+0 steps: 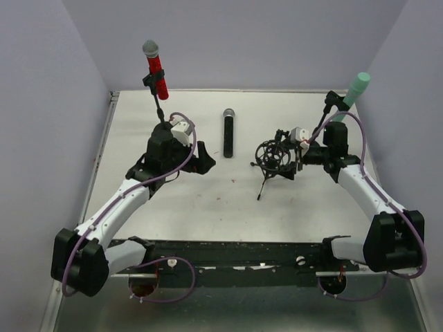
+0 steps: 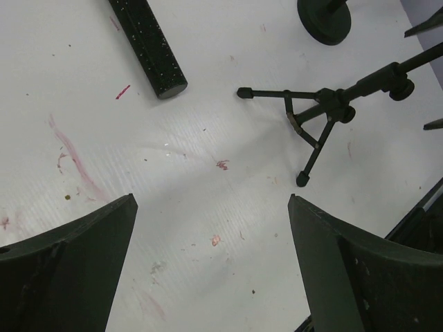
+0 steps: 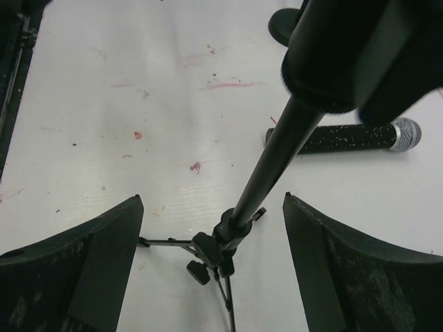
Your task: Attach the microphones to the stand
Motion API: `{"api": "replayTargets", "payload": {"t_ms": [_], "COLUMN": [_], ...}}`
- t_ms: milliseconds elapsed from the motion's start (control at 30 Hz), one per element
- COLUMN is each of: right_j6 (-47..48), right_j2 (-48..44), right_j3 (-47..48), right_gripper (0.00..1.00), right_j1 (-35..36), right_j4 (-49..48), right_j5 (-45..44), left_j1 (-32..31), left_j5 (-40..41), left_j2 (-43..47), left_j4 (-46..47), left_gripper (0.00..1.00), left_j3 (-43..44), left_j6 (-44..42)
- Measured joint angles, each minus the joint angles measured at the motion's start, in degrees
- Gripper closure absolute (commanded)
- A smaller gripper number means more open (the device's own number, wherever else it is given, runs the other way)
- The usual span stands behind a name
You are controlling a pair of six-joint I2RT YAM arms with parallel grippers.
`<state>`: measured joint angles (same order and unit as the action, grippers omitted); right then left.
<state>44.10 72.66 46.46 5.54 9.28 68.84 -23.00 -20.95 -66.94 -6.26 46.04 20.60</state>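
The red microphone is clipped on a stand at the back left. The mint-green microphone is clipped on a stand at the back right. The black microphone lies flat on the table; its body shows in the left wrist view and, with its silver head, in the right wrist view. A black tripod stand with a ring mount stands mid-table, holding no microphone. My right gripper is open with its jaws either side of the stand's pole. My left gripper is open and empty over bare table.
The tripod's legs spread on the table ahead of my left gripper. A round stand base sits beyond them, and another round base shows in the right wrist view. Walls close in the table at the back and sides.
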Motion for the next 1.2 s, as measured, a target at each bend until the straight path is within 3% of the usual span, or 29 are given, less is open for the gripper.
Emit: {"api": "replayTargets", "payload": {"t_ms": [67, 367, 433, 633, 800, 967, 1200], "right_j6": [0.15, -2.73, -3.3, -11.78, -28.81, -47.17, -57.86], "right_j2": [1.09, 7.43, 7.76, 5.7, -2.89, -5.62, -5.6], "right_j3": [1.68, 6.32, 6.32, 2.95, -5.31, -5.25, -6.67], "right_gripper": [0.16, 0.59, 0.74, 0.97, 1.0, 1.0, 0.99], "right_j1": [0.02, 0.0, 0.0, 0.0, 0.02, 0.02, 0.7], "right_j4": [0.0, -0.37, -0.39, -8.04, -19.78, -24.7, -30.27], "right_j5": [1.27, 6.47, 6.91, 5.03, -4.63, -22.01, -36.63], "left_j1": [0.0, 0.0, 0.0, 0.0, 0.0, 0.0, 0.0], "left_j5": [0.66, 2.97, 3.43, 3.87, 3.85, 3.82, 3.8], "left_j2": [3.39, 19.93, 21.81, 25.7, 26.97, 27.63, 27.71], "left_j4": [-1.92, -10.49, -12.15, -14.73, -15.76, -15.96, -15.8], "left_gripper": [0.02, 0.02, 0.02, 0.02, 0.02, 0.01, 0.01], "left_j3": [-0.48, 0.44, 0.44, -0.04, -1.66, -3.39, -3.58], "left_j6": [-0.9, -6.71, -7.56, -8.94, -8.96, -8.57, -7.74]}}
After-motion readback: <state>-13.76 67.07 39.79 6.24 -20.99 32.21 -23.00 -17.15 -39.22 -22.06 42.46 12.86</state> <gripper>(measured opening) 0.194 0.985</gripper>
